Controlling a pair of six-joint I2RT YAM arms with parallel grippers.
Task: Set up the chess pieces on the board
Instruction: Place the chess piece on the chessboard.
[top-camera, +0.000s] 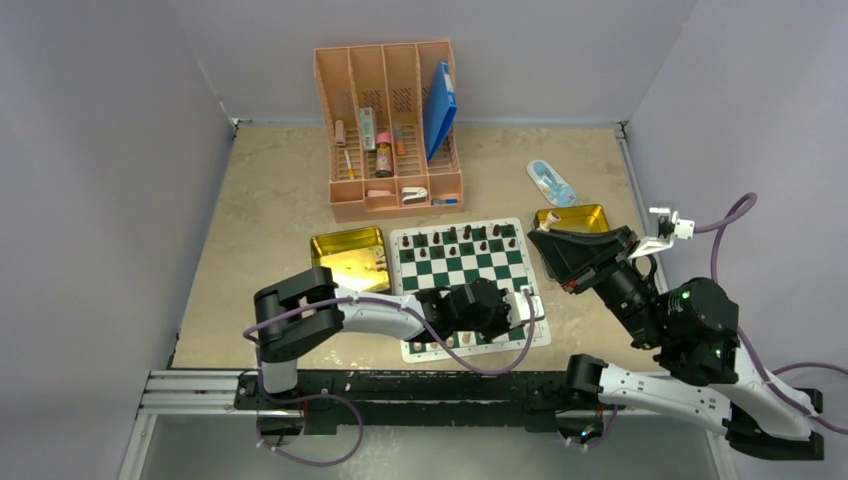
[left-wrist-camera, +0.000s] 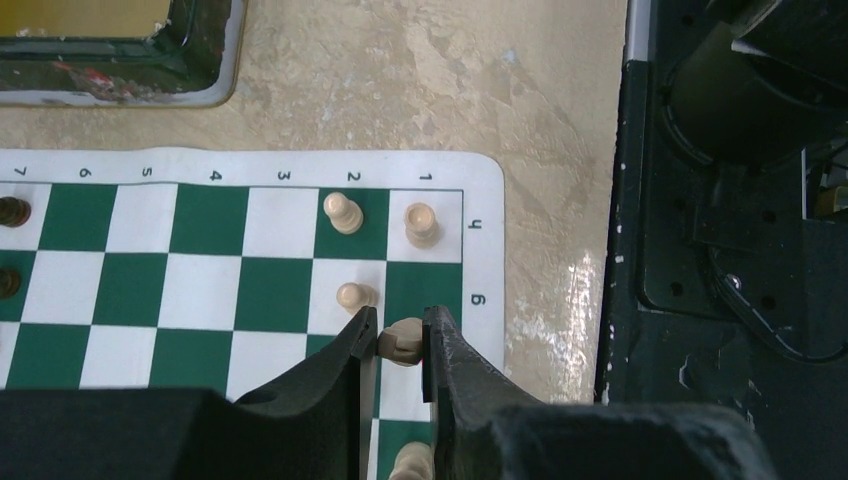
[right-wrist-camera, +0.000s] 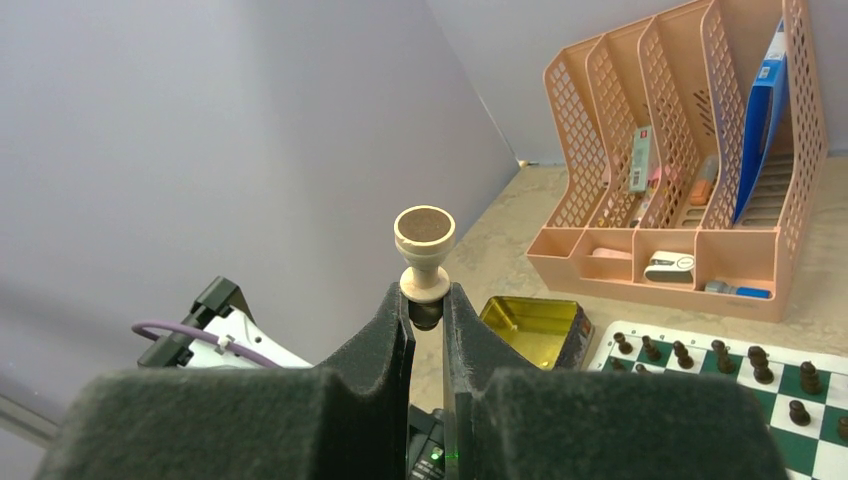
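The green-and-white board (top-camera: 460, 268) lies mid-table. Dark chess pieces (top-camera: 466, 236) line its far rows, and pale ones (top-camera: 450, 342) stand along its near edge. My left gripper (top-camera: 520, 310) is low over the board's near right corner, shut on a pale piece (left-wrist-camera: 403, 340), close to the white border (left-wrist-camera: 485, 250). Pale pieces (left-wrist-camera: 343, 212) (left-wrist-camera: 421, 224) (left-wrist-camera: 352, 296) stand just beyond its fingers. My right gripper (top-camera: 545, 245) is raised by the board's right side. It is shut on a pale piece (right-wrist-camera: 424, 250) held base-up.
A gold tin (top-camera: 348, 257) sits left of the board and another (top-camera: 580, 217) at its far right. A pink organiser (top-camera: 392, 130) with pens and a blue folder stands at the back. A blue-white packet (top-camera: 551, 182) lies near the right tin. A black rail (top-camera: 400, 385) runs along the near edge.
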